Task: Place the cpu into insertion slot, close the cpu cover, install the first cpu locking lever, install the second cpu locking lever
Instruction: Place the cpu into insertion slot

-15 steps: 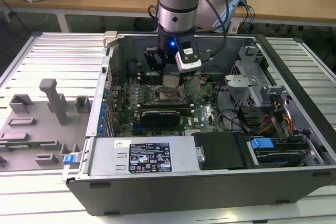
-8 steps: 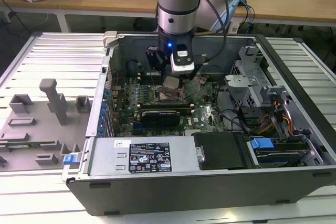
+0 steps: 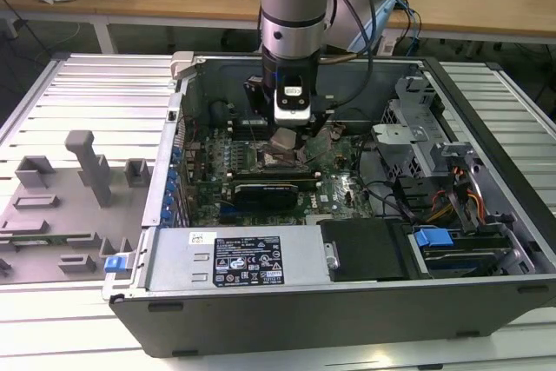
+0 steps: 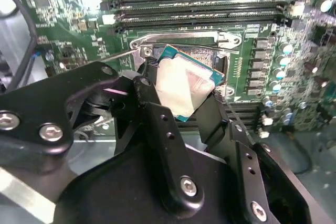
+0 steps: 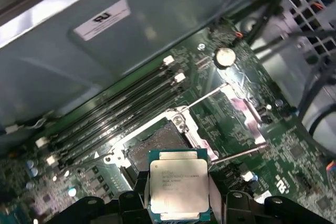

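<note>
My claw [image 5: 178,204] pinches the cpu [image 5: 178,182] by opposite edges just above the open insertion slot [image 5: 149,151]; I judge it light, stiff, fragile underneath: edges only

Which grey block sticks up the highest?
The T-topped post on the grey tray; the other blocks beside it are all low.

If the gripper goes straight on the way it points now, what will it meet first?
Probably the open insertion slot: the cpu held in the gripper hangs about over it, though depth is unclear.
</note>
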You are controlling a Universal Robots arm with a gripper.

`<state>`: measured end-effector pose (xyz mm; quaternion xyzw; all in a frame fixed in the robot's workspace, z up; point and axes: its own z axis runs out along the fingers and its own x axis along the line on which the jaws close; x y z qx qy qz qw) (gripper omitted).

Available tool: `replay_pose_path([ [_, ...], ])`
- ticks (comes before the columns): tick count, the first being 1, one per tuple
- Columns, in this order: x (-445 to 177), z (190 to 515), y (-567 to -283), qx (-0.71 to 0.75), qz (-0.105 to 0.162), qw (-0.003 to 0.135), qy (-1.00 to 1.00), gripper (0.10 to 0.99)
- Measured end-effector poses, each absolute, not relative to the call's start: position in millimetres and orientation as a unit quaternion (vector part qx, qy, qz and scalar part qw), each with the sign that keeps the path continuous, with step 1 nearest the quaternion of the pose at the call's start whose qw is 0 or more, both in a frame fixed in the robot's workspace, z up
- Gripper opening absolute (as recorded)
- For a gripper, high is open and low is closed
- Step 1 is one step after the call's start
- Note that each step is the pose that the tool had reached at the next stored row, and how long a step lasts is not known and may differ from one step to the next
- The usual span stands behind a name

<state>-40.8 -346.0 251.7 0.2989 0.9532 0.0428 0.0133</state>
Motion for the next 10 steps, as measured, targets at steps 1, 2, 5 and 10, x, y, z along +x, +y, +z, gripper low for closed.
replay_pose_path([
  [1, -40.8, 251.4, -346.0, 0.307, 0.043, 0.014, 0.950, 0.541],
  [2, -40.8, 251.0, -346.0, 0.321, 0.043, 0.014, 0.946, 0.541],
  [5, -40.7, 250.1, -346.0, 0.349, 0.042, 0.016, 0.936, 0.541],
  [10, -40.7, 248.2, -346.0, 0.410, 0.041, 0.018, 0.911, 0.541],
])
